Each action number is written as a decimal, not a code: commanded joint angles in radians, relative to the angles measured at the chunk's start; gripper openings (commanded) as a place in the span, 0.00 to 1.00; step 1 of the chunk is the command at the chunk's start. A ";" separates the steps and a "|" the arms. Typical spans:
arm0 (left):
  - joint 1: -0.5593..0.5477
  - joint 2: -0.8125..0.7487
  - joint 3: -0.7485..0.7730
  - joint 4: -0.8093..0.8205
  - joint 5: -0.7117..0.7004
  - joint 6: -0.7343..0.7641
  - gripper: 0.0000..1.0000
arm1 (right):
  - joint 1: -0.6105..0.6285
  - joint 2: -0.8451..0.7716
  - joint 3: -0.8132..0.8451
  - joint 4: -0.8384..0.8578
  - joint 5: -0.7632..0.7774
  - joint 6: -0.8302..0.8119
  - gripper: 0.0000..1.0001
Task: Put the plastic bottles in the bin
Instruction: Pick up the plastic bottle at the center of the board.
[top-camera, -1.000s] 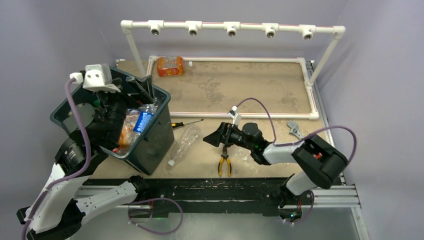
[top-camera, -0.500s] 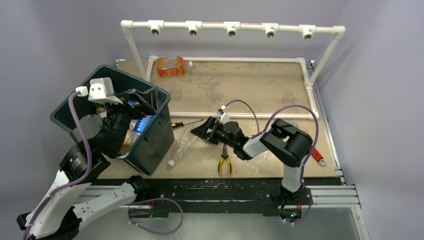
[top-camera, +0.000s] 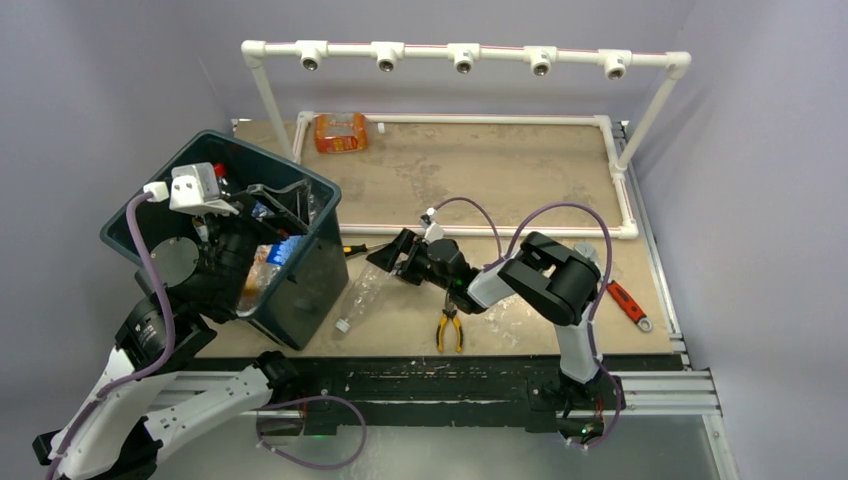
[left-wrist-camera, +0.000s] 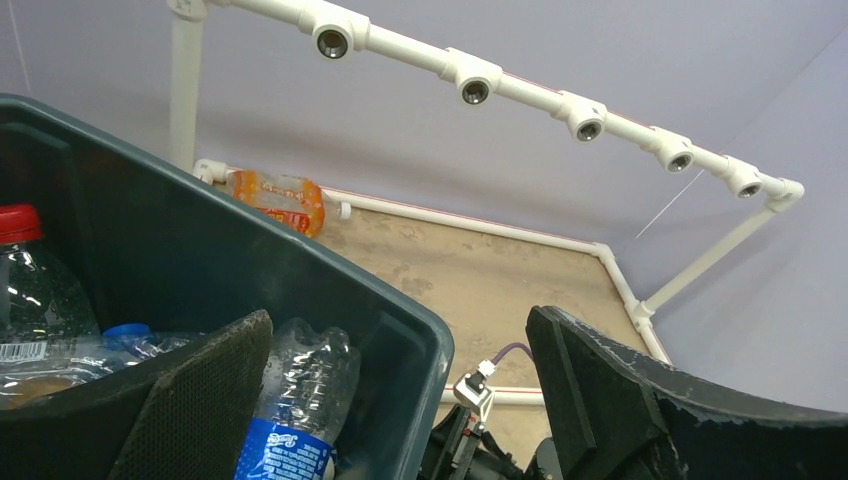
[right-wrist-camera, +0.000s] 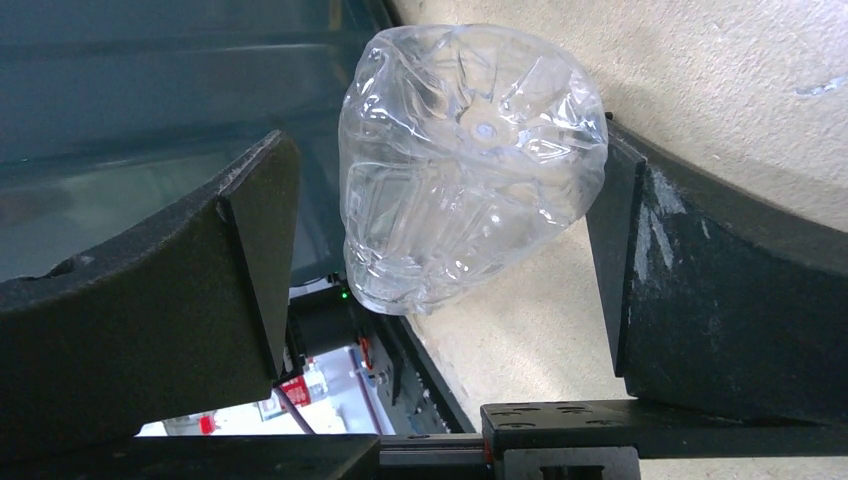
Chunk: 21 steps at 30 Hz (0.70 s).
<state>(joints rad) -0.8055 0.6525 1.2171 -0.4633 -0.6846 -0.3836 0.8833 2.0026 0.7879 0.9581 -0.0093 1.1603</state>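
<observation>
The dark teal bin (top-camera: 315, 285) stands at the left with several plastic bottles inside, among them a blue-labelled one (left-wrist-camera: 300, 400) and a red-capped one (left-wrist-camera: 30, 280). My left gripper (top-camera: 283, 203) hangs open and empty over the bin's right rim (left-wrist-camera: 300, 270). A crushed clear bottle (top-camera: 362, 292) lies on the table beside the bin. My right gripper (top-camera: 385, 258) is open, and its fingers (right-wrist-camera: 680, 260) straddle that bottle's base (right-wrist-camera: 470, 160) without closing on it. An orange bottle (top-camera: 340, 132) lies at the far back.
Yellow-handled pliers (top-camera: 449, 328) lie just right of the clear bottle and a screwdriver (top-camera: 375, 245) lies behind it. A red-handled wrench (top-camera: 627, 302) sits at the right. A white pipe frame (top-camera: 465, 55) spans the back.
My right arm has reached left, bringing its open gripper up to the clear bottle's base and uncovering the wrench. The left gripper has shifted slightly over the bin.
</observation>
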 joint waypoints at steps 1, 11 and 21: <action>0.001 -0.019 0.001 0.004 -0.004 -0.014 0.99 | 0.011 0.024 0.023 -0.006 0.011 0.002 0.97; 0.001 -0.032 -0.004 -0.019 0.003 -0.024 0.99 | 0.028 0.055 0.032 0.044 0.011 -0.002 0.70; 0.001 -0.029 0.021 -0.011 0.016 -0.021 0.99 | 0.024 -0.230 -0.195 0.140 0.061 -0.052 0.44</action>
<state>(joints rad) -0.8055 0.6239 1.2152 -0.4950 -0.6838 -0.3859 0.9054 1.9697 0.6918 1.0248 -0.0036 1.1545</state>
